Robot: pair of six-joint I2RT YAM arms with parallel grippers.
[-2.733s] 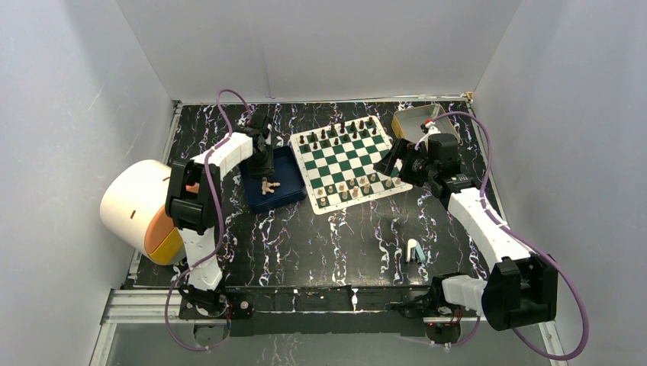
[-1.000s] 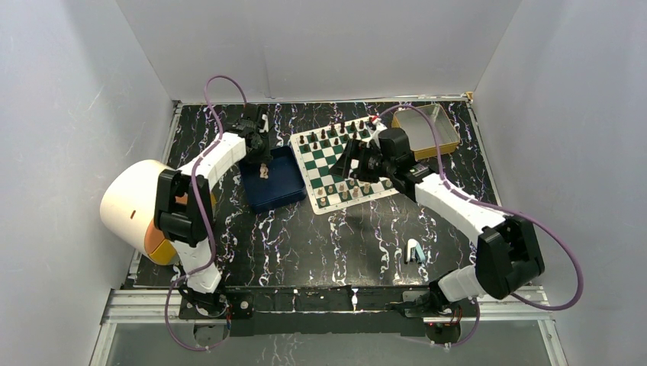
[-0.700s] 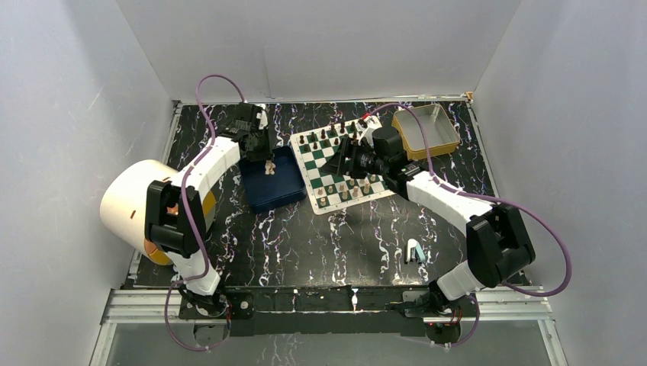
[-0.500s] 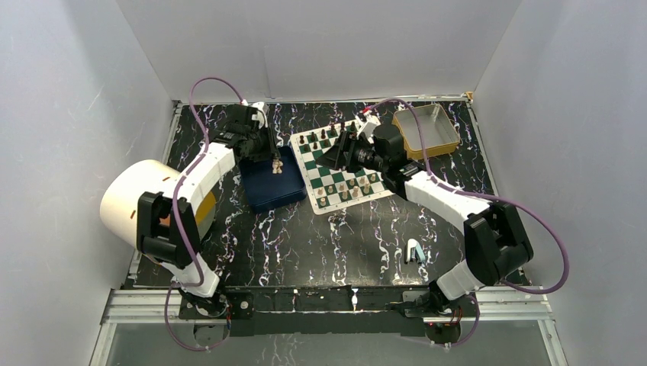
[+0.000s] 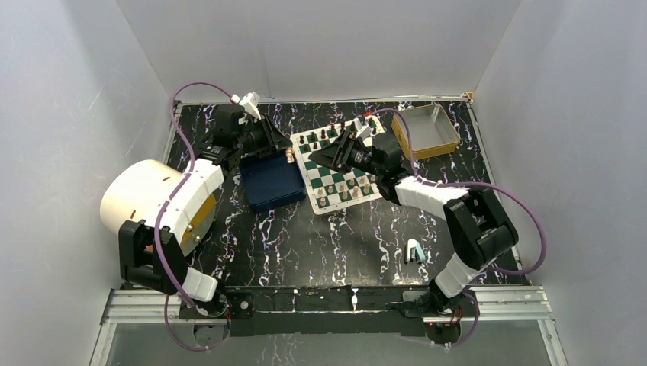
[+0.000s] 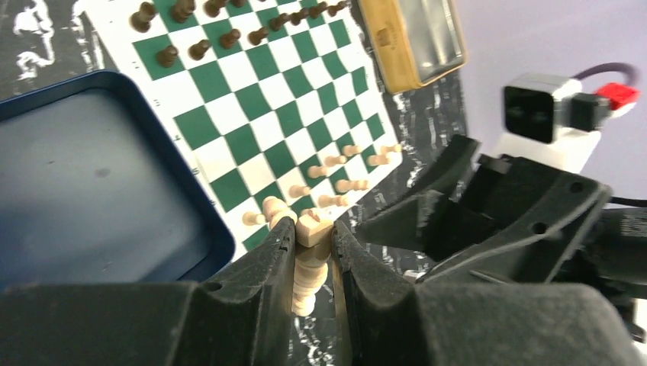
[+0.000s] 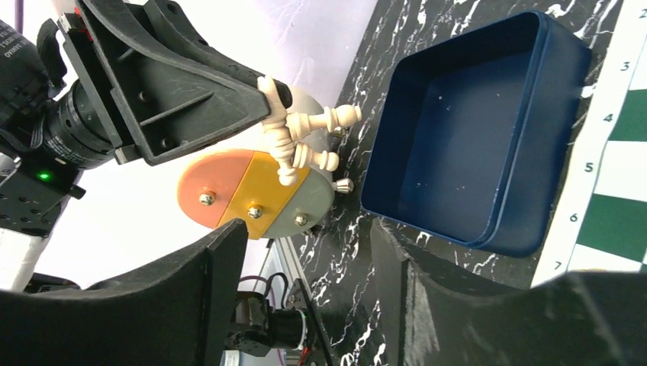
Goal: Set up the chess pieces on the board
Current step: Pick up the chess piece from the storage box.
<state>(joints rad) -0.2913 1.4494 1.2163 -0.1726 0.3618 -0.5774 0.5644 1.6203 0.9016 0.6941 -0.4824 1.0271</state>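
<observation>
The cream chess pieces [image 6: 308, 263] off the board form a small cluster. It is clamped between the pads of the left pincer [image 6: 310, 227], in the air where the blue tray [image 6: 91, 179] lies just beside the left edge of the board [image 6: 284, 107]. The pads cover the stems, so the pieces in the cluster cannot be counted. The right wrist view shows at least two turned, knobbed figures splayed apart.

Further cream pieces stand on the board's near rows, and dark pieces [image 6: 200, 49] stand on the far rows. The right pincer [image 7: 305, 305] points toward the cluster, fingers apart with nothing between them. In the top view its arm covers part of the board. The right wrist view cuts the board to a numbered edge strip.

The worktop [image 5: 320, 236] is black with white marbling, enclosed by plain pale walls. The board is a flat checked mat, and the tray is a rigid, glossy, round-cornered box. A yellow-rimmed tin [image 5: 426, 130] sits near the board's far right corner.
</observation>
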